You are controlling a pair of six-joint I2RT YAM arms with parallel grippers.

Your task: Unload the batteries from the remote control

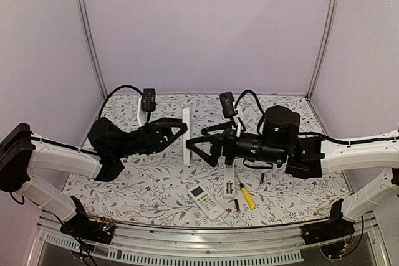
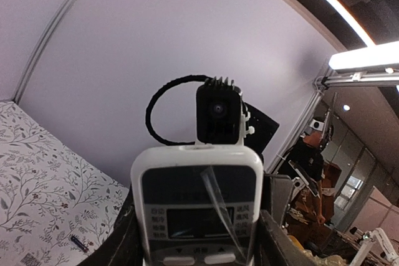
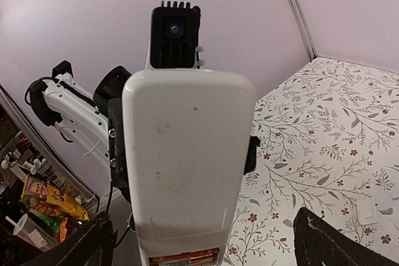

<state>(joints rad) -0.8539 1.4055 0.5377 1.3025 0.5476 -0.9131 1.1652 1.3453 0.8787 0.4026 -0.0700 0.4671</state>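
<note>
My left gripper [image 1: 181, 130] is shut on a white remote control [image 1: 186, 136] and holds it upright above the table. In the left wrist view the remote's display face [image 2: 196, 197] sits between my fingers [image 2: 124, 238]. In the right wrist view I see its plain back [image 3: 187, 154]. At the bottom edge an open compartment shows red/orange batteries [image 3: 187, 257]. My right gripper [image 1: 192, 146] is open, its fingers [image 3: 336, 241] spread wide on either side of the remote without touching it. Two loose dark batteries [image 1: 262, 179] [image 1: 237, 205] lie on the table.
A second white remote [image 1: 207, 201] lies near the front edge. A narrow white piece [image 1: 229, 177] and a yellow-handled tool [image 1: 247, 196] lie beside it.
</note>
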